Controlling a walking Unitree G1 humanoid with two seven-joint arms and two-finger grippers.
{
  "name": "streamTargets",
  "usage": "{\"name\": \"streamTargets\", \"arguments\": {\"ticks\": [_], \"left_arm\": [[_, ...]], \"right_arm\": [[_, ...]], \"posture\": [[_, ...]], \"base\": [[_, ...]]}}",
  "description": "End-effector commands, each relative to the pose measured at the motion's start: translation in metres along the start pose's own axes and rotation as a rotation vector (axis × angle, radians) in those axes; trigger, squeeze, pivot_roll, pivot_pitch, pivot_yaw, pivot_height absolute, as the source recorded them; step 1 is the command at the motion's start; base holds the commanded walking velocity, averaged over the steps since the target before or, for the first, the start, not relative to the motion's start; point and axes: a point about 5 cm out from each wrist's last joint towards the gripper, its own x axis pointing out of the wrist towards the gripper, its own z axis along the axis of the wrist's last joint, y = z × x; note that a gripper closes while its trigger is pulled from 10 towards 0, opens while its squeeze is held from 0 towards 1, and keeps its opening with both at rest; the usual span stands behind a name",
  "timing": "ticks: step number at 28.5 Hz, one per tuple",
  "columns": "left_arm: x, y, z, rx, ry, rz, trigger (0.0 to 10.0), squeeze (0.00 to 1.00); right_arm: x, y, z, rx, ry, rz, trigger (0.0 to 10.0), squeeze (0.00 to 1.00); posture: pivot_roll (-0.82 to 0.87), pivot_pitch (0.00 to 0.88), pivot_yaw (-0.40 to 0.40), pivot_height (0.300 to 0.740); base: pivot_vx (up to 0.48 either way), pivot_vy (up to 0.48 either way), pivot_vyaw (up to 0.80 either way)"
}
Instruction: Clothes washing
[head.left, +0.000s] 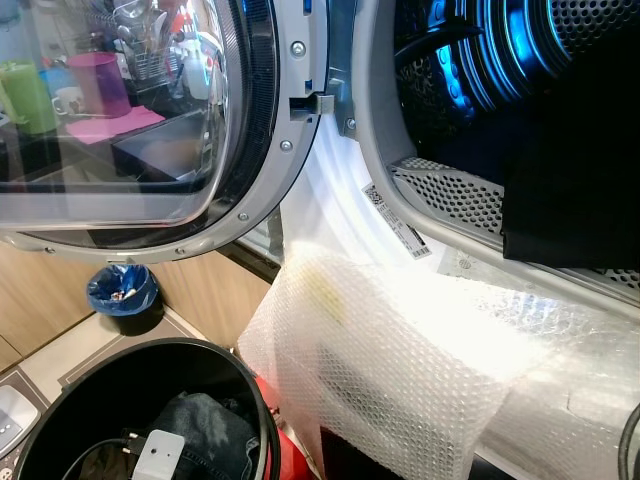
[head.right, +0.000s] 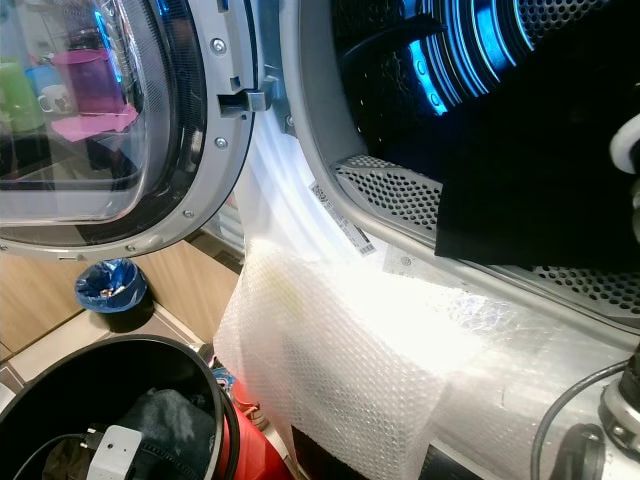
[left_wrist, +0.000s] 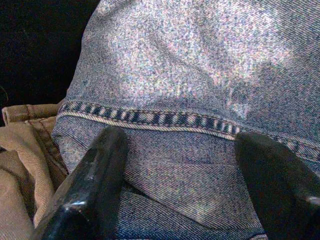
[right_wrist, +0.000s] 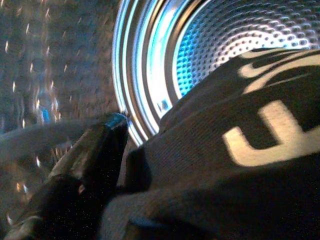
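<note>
My left gripper (left_wrist: 180, 195) is down in the black laundry basket (head.left: 245, 385), open, with a finger (left_wrist: 90, 185) on each side of a fold of blue jeans (left_wrist: 200, 75). A tan garment (left_wrist: 25, 150) lies beside the jeans. My right gripper (right_wrist: 131, 146) is open at a black garment (right_wrist: 240, 165) with white lettering. One finger (right_wrist: 85, 165) shows and the cloth covers the other. The garment (head.left: 570, 170) hangs at the mouth of the blue-lit washer drum (head.left: 500, 50).
The washer's round glass door (head.left: 130, 110) stands open to the left. Bubble wrap (head.left: 400, 360) drapes over the machine's front below the opening. A small bin with a blue liner (head.left: 122, 292) sits on the floor by the wooden cabinets.
</note>
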Motion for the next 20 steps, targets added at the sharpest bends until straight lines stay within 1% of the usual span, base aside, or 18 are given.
{"name": "streamTargets", "arguments": {"ticks": [1, 2, 3, 4, 5, 7, 8, 9, 10, 12, 13, 15, 17, 18, 19, 20], "left_arm": [[-0.003, -0.002, -0.011, 0.014, 0.040, -0.003, 10.0, 0.00], [-0.002, -0.002, -0.011, 0.014, 0.039, -0.004, 10.0, 0.00], [-0.002, -0.003, -0.011, 0.014, 0.039, -0.005, 10.0, 0.00], [-0.001, -0.003, -0.011, 0.014, 0.038, -0.006, 10.0, 0.00], [0.000, -0.003, -0.010, 0.014, 0.038, -0.006, 10.0, 0.00], [0.001, -0.004, -0.009, 0.014, 0.036, -0.007, 10.0, 0.00], [0.001, -0.004, -0.009, 0.013, 0.035, -0.007, 10.0, 0.00], [0.001, -0.004, -0.008, 0.012, 0.035, -0.007, 10.0, 0.00], [0.002, -0.004, -0.009, 0.012, 0.035, -0.006, 10.0, 0.00], [0.002, -0.005, -0.009, 0.008, 0.034, -0.005, 10.0, 0.00], [0.002, -0.005, -0.009, 0.008, 0.034, -0.005, 10.0, 0.00], [0.002, -0.007, -0.009, 0.006, 0.033, -0.006, 10.0, 0.00], [0.002, -0.008, -0.010, -0.001, 0.035, -0.004, 10.0, 0.00], [0.002, -0.008, -0.011, -0.006, 0.035, -0.001, 10.0, 0.00], [0.002, -0.008, -0.011, -0.006, 0.035, -0.001, 10.0, 0.00], [0.001, -0.008, -0.011, -0.012, 0.034, 0.002, 10.0, 0.00]], "right_arm": [[-0.011, 0.000, 0.003, 0.042, -0.087, -0.038, 10.0, 0.00], [-0.015, 0.012, 0.001, 0.160, -0.132, -0.011, 10.0, 0.00], [-0.019, 0.021, -0.002, 0.243, -0.155, 0.004, 10.0, 0.00], [-0.022, 0.029, -0.006, 0.253, -0.147, 0.026, 10.0, 0.00], [-0.027, 0.046, -0.011, 0.244, -0.138, 0.084, 10.0, 0.00], [-0.035, 0.069, -0.021, 0.263, -0.091, 0.196, 10.0, 0.00], [-0.037, 0.073, -0.023, 0.262, -0.074, 0.203, 10.0, 0.00], [-0.037, 0.074, -0.029, 0.240, -0.040, 0.184, 10.0, 0.00], [-0.037, 0.073, -0.031, 0.226, -0.024, 0.167, 10.0, 0.00], [-0.036, 0.064, -0.035, 0.229, -0.004, 0.095, 10.0, 0.00], [-0.036, 0.064, -0.035, 0.229, -0.004, 0.095, 10.0, 0.00], [-0.034, 0.046, -0.046, 0.201, 0.062, -0.033, 10.0, 0.00], [-0.035, 0.036, -0.050, 0.129, 0.090, -0.083, 10.0, 0.00], [-0.038, 0.027, -0.053, 0.044, 0.112, -0.087, 10.0, 0.00], [-0.038, 0.027, -0.053, 0.044, 0.112, -0.087, 10.0, 0.00], [-0.042, 0.019, -0.053, -0.012, 0.121, -0.041, 10.0, 0.00]], "posture": [[-0.07, 0.087, 0.034, 0.740], [-0.08, 0.085, 0.035, 0.740], [-0.08, 0.085, 0.034, 0.740], [-0.08, 0.085, 0.033, 0.740], [-0.08, 0.086, 0.033, 0.740], [-0.09, 0.088, 0.029, 0.740], [-0.09, 0.088, 0.029, 0.740], [-0.09, 0.088, 0.024, 0.740], [-0.09, 0.088, 0.024, 0.740], [-0.09, 0.089, 0.021, 0.740], [-0.09, 0.089, 0.021, 0.740], [-0.09, 0.089, 0.013, 0.740], [-0.08, 0.089, 0.007, 0.740], [-0.08, 0.088, 0.004, 0.740], [-0.08, 0.088, 0.004, 0.740], [-0.08, 0.086, 0.003, 0.740]], "base": [[0.000, 0.000, 0.00], [0.000, 0.000, 0.00], [0.000, 0.000, 0.00], [0.000, 0.000, 0.00], [0.000, 0.000, 0.00], [0.000, 0.000, 0.00], [0.000, 0.000, 0.00], [0.000, 0.000, 0.00], [0.000, 0.000, 0.00], [0.000, 0.000, 0.00], [0.000, 0.000, 0.00], [0.000, 0.000, 0.00], [0.000, 0.000, 0.00], [0.000, 0.000, 0.00], [0.000, 0.000, 0.00], [0.000, 0.000, 0.00]]}}
